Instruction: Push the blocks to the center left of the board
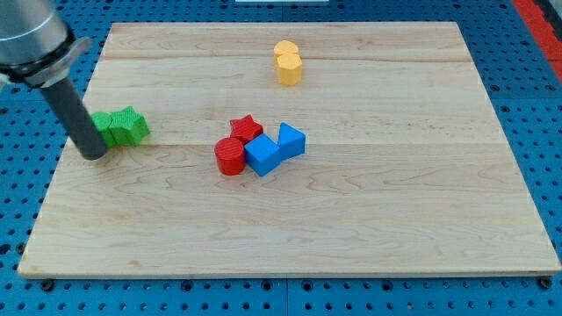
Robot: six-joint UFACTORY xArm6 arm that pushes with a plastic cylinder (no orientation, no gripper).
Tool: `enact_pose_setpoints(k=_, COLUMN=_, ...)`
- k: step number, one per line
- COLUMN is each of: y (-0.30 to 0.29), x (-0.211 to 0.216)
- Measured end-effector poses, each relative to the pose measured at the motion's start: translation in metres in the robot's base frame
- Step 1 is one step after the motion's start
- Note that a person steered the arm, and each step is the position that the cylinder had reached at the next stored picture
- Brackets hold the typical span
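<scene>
My tip sits on the wooden board near its left edge, about mid-height, rod leaning up toward the view's top left into the grey arm body. No jaws on this rig, just the rod, so nothing is grasped or released. Just right of the tip are two green blocks touching each other: a green block partly hidden behind the rod, shape unclear, and a green star on its right. The tip looks to be touching or just beside the hidden green block's lower left; can't tell which. Near the board's middle is a tight cluster: red star at the top, red cylinder below and left of it, blue cube touching the cylinder's right side, and another blue block, wedge-like, touching the cube's upper right. Well apart, toward the view's top and slightly right of centre, two yellow blocks sit pressed together: a yellow block behind and a yellow hexagon-like block in front. The board lies on a blue perforated table. The green pair is at centre left; the red, blue and yellow blocks are not.
</scene>
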State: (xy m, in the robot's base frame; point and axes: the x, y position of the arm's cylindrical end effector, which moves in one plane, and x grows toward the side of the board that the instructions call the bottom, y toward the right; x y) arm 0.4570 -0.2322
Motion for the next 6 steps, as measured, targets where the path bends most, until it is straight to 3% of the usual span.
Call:
enact_pose_setpoints(k=1, y=0.012, x=-0.004)
enact_pose_setpoints(k=2, y=-0.011, x=0.019)
enact_pose_setpoints(k=3, y=-0.073, x=0.017)
enact_pose_setpoints(k=4, y=-0.072, x=-0.008)
enact_pose_setpoints(k=6, y=0.006, x=-0.012)
